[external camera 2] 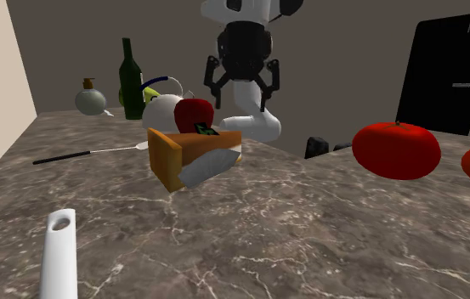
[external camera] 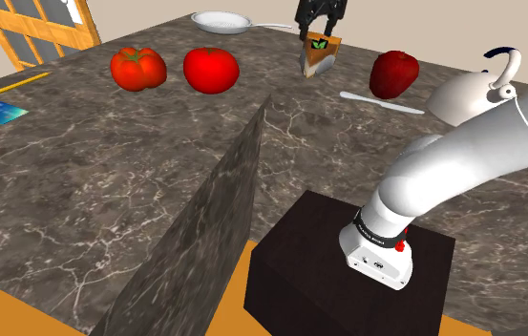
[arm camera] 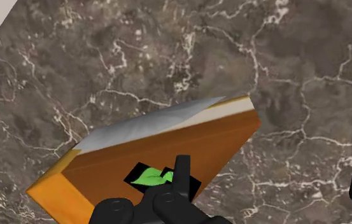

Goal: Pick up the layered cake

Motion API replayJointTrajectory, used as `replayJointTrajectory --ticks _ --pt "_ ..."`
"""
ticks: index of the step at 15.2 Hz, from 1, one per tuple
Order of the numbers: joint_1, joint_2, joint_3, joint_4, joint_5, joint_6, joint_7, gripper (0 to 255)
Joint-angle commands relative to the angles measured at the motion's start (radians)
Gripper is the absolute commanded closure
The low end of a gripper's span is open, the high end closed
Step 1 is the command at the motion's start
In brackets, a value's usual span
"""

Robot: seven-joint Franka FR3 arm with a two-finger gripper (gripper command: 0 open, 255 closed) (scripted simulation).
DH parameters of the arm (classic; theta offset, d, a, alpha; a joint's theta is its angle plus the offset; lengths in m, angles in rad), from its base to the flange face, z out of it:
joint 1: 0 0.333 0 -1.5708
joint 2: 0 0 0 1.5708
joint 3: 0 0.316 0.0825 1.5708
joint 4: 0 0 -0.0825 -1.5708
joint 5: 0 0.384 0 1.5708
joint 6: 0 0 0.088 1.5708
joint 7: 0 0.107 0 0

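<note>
orange wedge-shaped cake (arm camera: pixel 168 143) lies on veined dark marble counter (arm camera: pixel 295 63).

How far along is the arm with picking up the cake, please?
Done: the open gripper hovers over the cake. In hand: lining up, fingers apart, nothing clasped. Left: lower, close and lift; the cake appears to rest on the counter.
</note>
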Motion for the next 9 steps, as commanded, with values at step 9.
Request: replayJointTrajectory --ticks 9 --pt "-0.039 0.143 -0.095 0.117 0.017 0.078 -0.047 0"
